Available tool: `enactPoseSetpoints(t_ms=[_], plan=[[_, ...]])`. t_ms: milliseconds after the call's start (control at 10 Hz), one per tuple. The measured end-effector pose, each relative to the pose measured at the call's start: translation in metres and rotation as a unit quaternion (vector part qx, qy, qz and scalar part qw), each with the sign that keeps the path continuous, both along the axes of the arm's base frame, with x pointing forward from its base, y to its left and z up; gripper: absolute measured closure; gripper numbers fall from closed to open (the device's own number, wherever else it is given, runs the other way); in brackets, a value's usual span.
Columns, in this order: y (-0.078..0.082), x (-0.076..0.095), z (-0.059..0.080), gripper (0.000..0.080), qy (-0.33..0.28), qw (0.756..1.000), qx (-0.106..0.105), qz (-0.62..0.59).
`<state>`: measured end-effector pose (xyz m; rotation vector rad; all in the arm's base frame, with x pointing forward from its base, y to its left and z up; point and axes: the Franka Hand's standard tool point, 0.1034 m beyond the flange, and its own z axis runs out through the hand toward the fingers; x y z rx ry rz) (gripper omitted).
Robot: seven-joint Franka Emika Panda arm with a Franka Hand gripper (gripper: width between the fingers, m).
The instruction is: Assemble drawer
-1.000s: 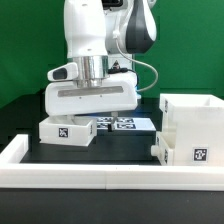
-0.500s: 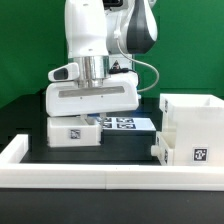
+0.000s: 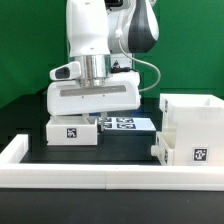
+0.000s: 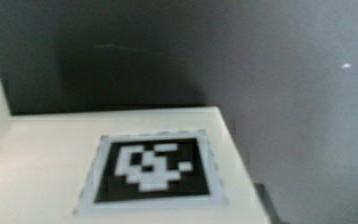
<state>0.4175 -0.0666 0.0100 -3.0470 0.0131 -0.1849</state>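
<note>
Black table [image 3: 125, 146] keeps open room between small tray [image 3: 72, 132] and shell [image 3: 192, 128]; we cannot tell whether the gripper [image 3: 92, 117] grips.

We see the arm [image 3: 92, 25] in the upper centre of the frame, its white links stacked and running straight down. A second rounded white and dark link bulges toward the upper right. Below sits the grey wrist flange [image 3: 93, 68], upright and centred. Under it hangs the gripper [image 3: 91, 117], whose broad white body lies level across the left centre of the frame. It points straight down. The fingers are largely hidden beneath that body, but they stand nearly closed.
</note>
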Motion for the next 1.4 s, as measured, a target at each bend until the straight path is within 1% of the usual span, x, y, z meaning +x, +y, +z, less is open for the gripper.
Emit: enactPoseSetpoints(t_ms=[100,200,400,500,600,700,1100,1200,1300,1400], plan=[[0.006,0.003,0.003,0.0754,0.001,1.000,0.001,0.009],[0.018,0.012,0.010,0.0755,0.006,1.000,0.005,0.026],[0.031,0.030,0.022,0.0755,0.020,0.998,0.014,0.061],[0.039,0.044,0.033,0.0755,0.033,0.993,0.019,0.111],[0.047,0.055,0.040,0.0755,0.045,0.990,0.023,0.132],[0.050,0.059,0.042,0.0755,0.045,0.988,0.021,0.144],[0.050,0.057,0.039,0.0755,0.046,0.986,0.022,0.156],[0.049,0.060,0.039,0.0755,0.046,0.977,0.023,0.208],[0.050,0.068,0.041,0.0755,0.051,0.967,0.025,0.248],[0.055,0.076,0.044,0.0755,0.057,0.961,0.022,0.269]])
